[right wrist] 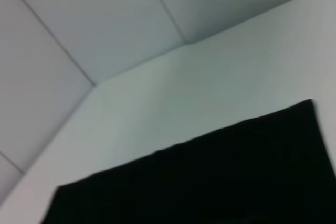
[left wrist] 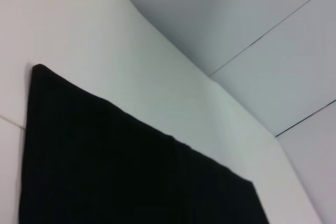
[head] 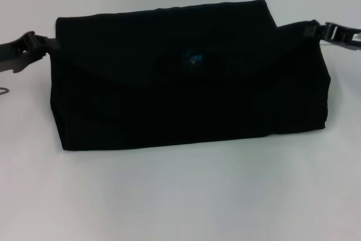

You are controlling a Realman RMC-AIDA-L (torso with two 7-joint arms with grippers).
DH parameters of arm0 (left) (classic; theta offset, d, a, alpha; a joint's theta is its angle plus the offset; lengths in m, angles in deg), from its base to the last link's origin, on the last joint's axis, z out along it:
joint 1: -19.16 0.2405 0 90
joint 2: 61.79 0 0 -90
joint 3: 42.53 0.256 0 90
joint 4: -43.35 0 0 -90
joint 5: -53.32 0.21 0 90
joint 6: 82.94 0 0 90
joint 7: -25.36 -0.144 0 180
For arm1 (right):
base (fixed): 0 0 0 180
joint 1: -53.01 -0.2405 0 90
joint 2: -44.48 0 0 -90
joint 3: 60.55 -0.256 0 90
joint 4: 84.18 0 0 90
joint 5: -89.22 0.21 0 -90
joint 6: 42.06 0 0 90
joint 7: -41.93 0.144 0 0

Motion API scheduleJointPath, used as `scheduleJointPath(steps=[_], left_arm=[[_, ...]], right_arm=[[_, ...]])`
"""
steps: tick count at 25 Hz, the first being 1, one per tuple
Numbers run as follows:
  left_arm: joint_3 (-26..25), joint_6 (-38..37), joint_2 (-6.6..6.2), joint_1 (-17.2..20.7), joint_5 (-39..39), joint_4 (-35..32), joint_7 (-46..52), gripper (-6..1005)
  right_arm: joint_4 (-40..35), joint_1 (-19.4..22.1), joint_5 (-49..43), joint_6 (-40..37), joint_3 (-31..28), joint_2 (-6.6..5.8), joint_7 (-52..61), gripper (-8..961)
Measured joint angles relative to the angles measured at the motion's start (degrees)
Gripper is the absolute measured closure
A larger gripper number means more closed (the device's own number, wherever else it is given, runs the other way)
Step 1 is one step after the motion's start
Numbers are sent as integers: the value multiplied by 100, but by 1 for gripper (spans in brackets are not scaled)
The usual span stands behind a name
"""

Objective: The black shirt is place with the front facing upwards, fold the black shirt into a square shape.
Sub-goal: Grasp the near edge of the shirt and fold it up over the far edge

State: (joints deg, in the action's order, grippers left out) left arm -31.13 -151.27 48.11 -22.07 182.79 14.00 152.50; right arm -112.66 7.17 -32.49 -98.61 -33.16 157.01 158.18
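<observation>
Head view shows the black shirt [head: 186,77] folded into a wide rectangle at the middle of a white table [head: 180,196], a small blue neck label [head: 196,58] showing near its centre. At the shirt's left edge sits the left gripper [head: 25,49]; at its right edge, the right gripper [head: 333,33]. Both are pinching the cloth. Both wrist views show the shirt's black edge against the white table and pale panelled walls [left wrist: 252,19].

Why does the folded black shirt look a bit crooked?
The black shirt is folded into a wide rectangle, not a square. Its top flap lies slanted, so the layers' edges don't line up. The left claw and right claw sit at its ends.
</observation>
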Motion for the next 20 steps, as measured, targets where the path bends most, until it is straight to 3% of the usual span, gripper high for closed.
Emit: scheduleJointPath(steps=[4,8,12,18,19,20], left_arm=[[273,429,171,-80,-7,2,-201,913],[443,1164,467,-142,-18,-32,-352,909],[476,1814,794,-139,-190,-175,-537,906],[554,1843,808,-86,-307,-155,-722,900],[553,1836,788,-56,-311,-153,-684,863],[553,1826,770,-29,-312,-153,-658,826]], right_arm=[[287,-124,8,690,128,175,-358,806],[319,-179,10,1253,216,426,-821,800],[348,-209,11,1386,391,494,-1049,793],[291,-74,219,1412,334,525,-1048,784],[282,-15,361,1412,317,510,-1045,782],[273,57,579,1354,294,492,-1047,699]])
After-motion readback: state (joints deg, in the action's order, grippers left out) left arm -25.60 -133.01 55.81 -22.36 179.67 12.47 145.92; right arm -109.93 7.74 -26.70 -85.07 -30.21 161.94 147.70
